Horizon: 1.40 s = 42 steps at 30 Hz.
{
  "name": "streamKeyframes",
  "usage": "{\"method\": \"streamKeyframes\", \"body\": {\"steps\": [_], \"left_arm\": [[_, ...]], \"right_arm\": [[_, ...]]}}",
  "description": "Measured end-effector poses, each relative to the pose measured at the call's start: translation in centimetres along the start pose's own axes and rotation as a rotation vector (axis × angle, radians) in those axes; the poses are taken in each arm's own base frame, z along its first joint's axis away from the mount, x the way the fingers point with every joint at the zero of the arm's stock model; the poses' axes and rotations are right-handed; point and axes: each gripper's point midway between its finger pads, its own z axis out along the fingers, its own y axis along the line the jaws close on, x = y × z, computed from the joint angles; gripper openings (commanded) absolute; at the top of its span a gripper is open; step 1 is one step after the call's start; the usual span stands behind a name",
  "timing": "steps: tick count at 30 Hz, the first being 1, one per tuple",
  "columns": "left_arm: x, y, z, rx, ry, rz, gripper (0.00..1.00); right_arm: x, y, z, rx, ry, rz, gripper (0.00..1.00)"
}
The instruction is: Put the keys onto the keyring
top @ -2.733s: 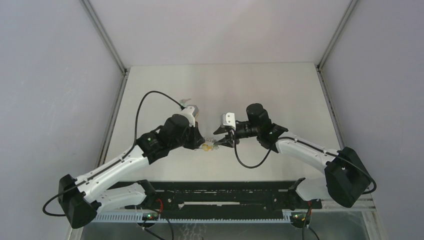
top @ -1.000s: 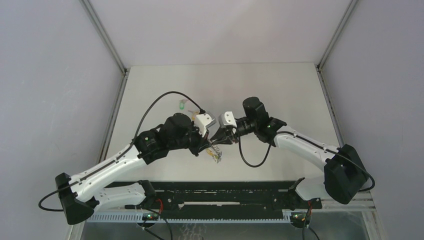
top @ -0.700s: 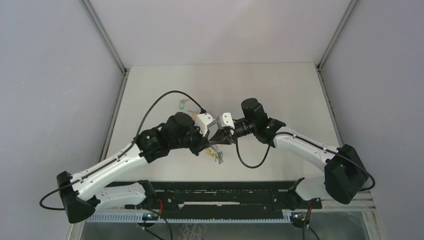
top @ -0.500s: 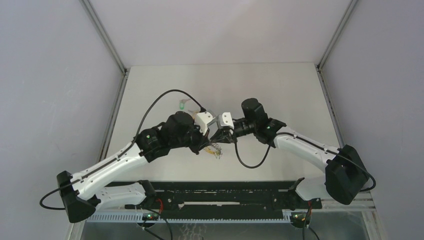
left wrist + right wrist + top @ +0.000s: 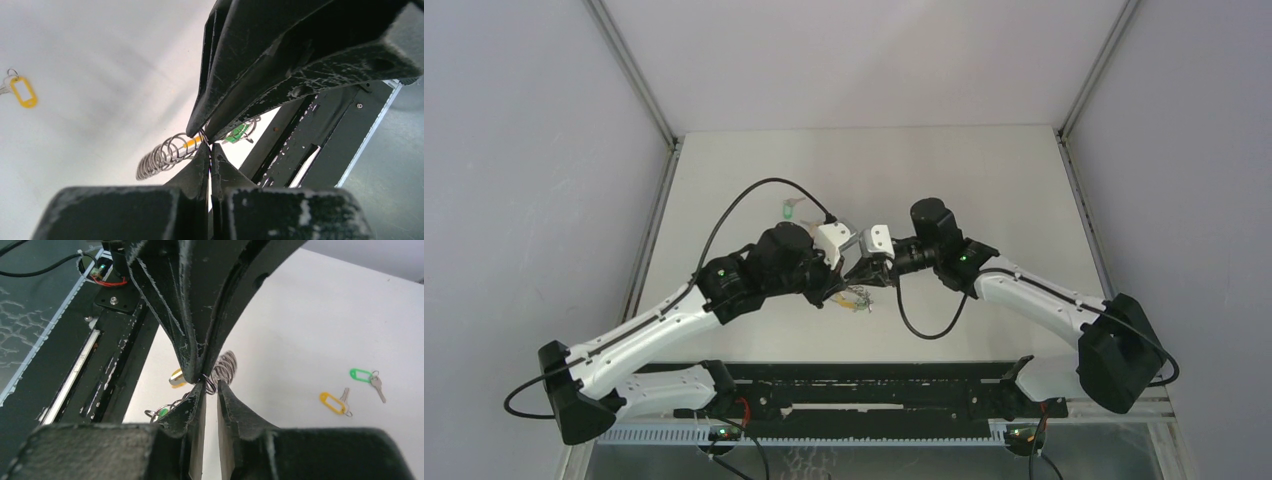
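At the keyring (image 5: pixel 856 297) both arms meet tip to tip.

Left gripper (image 5: pixel 210 149): fingers drawn to a hairline slit, with one wire loop of the keyring pinched in it.

Right gripper (image 5: pixel 210 386): narrow, with a slim gap showing and a loop caught at its tips. It is judged to be gripping, though this is not fully confirmed.

The keyring shows as a short run of silvery loops. A yellow tag (image 5: pixel 192 143) and a greenish tag (image 5: pixel 235 134) hang just beside the pinch point. It appears to be held off the table (image 5: pixel 984 200).

The green-tagged key (image 5: pixel 361 374) and the yellow-tagged key (image 5: pixel 332 403) lie flat on the table, near each other and well apart from the keyring. They are on its far side, towards the left arm. The green-tagged key lies stretched out, its tag end nearer the keyring and its blade pointing away. A third key cannot be identified.

Judgement: the left arm is nearer the loose keys. Both grippers are occupied, so one must let go before any key can be fetched.
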Motion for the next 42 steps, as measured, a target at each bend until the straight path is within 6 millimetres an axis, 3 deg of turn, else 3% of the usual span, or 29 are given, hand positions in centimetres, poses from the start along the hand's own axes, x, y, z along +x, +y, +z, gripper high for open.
{"method": "streamKeyframes", "body": {"steps": [13, 33, 42], "left_arm": [[-0.4, -0.6, -0.6, 0.031, -0.022, 0.023, 0.0], [-0.4, -1.5, -0.8, 0.084, -0.026, 0.051, 0.0], [-0.1, -1.6, -0.5, 0.093, -0.01, 0.057, 0.0]], "right_arm": [[-2.6, 0.5, -0.8, -0.024, -0.099, -0.084, 0.16], [-1.4, 1.4, -0.8, -0.066, -0.071, -0.073, 0.12], [-1.2, 1.6, -0.8, -0.074, -0.066, -0.059, 0.0]]}}
